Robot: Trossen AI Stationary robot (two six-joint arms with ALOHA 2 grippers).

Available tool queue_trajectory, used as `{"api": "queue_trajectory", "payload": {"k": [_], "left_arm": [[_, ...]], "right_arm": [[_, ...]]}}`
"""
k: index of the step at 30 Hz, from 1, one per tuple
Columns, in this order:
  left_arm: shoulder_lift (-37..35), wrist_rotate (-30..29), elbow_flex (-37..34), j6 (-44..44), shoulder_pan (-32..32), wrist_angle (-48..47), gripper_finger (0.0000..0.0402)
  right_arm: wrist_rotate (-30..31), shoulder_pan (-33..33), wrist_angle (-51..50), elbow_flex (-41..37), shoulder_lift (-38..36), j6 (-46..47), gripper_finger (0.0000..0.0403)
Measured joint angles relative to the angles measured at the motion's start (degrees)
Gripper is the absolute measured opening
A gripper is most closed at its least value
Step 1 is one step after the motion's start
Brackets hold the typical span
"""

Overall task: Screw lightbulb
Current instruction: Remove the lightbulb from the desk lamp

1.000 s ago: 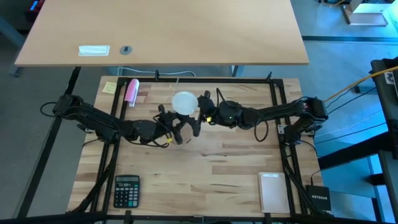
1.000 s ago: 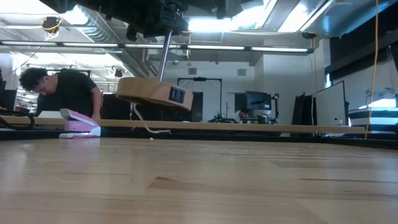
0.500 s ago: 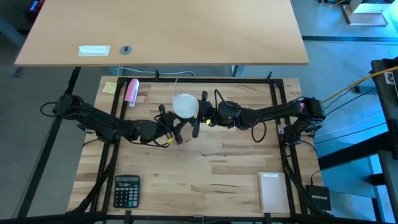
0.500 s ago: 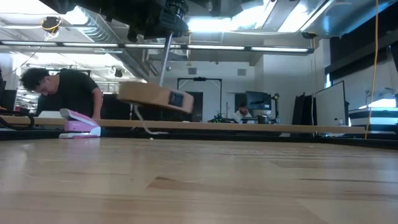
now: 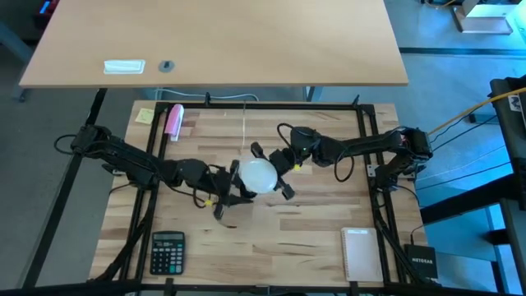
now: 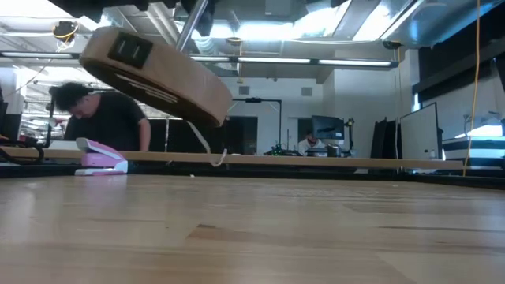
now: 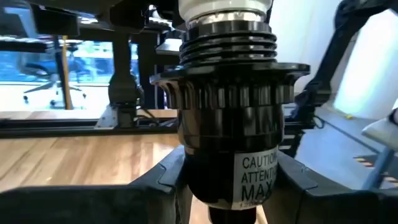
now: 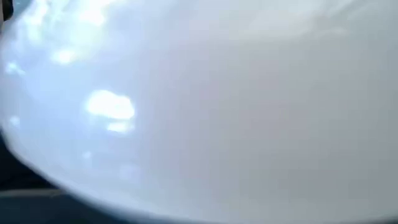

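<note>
The lightbulb [image 5: 257, 174] sits near the middle of the table [image 5: 312, 238], held up off the wood between the two arms; its white globe fills the right wrist view, and its base seems already entered in the black socket [image 7: 228, 130], seen close in the left wrist view. The left gripper [image 5: 223, 194] is clamped on that socket, its dark fingers [image 7: 93, 202] pressed to either side of the ribbed body; the wooden disc [image 6: 154, 71] it carries hangs tilted in the low view, clear of the tabletop. The right gripper [image 5: 271, 171] reaches in from the right with its fingers spread around the globe; whether they press on the glass I cannot tell. The step in hand looks like the turning itself; the next move calls for a firm but gentle hold on the globe, rotation about the socket's axis, and the left arm keeping the socket steady and in line so the thread does not cross.
</note>
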Motion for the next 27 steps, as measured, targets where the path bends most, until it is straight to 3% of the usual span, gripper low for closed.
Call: {"api": "queue_trajectory", "payload": {"k": [5, 12, 17, 20, 22, 27], "left_arm": [[0.0, 3.1, 0.0, -0.76, 1.27, -0.41, 0.0126], [-0.11, -0.06, 0.0, -0.83, 1.64, -1.55, 0.0126], [-0.31, -5.57, 0.02, -0.05, 1.52, -1.15, 0.0126], [-0.31, -11.09, 0.02, -0.09, 1.46, -1.63, 0.0126], [-0.31, -15.71, 0.02, 0.33, 1.31, -1.61, 0.0126], [-0.24, -35.24, 0.02, 3.65, 1.21, -1.16, 0.0126]], "right_arm": [[1.65, 0.41, 0.49, -0.11, 0.0, 0.15, 0.0153], [11.92, 0.7, 0.2, -0.24, -0.06, 2.98, 0.0157], [18.46, 0.55, -4.92, -0.37, -1.61, 2.11, 0.0293], [26.84, 0.55, -11.75, -0.39, -4.6, 1.05, 0.0366], [33.51, 0.57, -16.82, -0.37, -6.63, 0.99, 0.0388], [46.92, 0.57, -23.08, -0.35, -9.47, 1.6, 0.0364]]}}
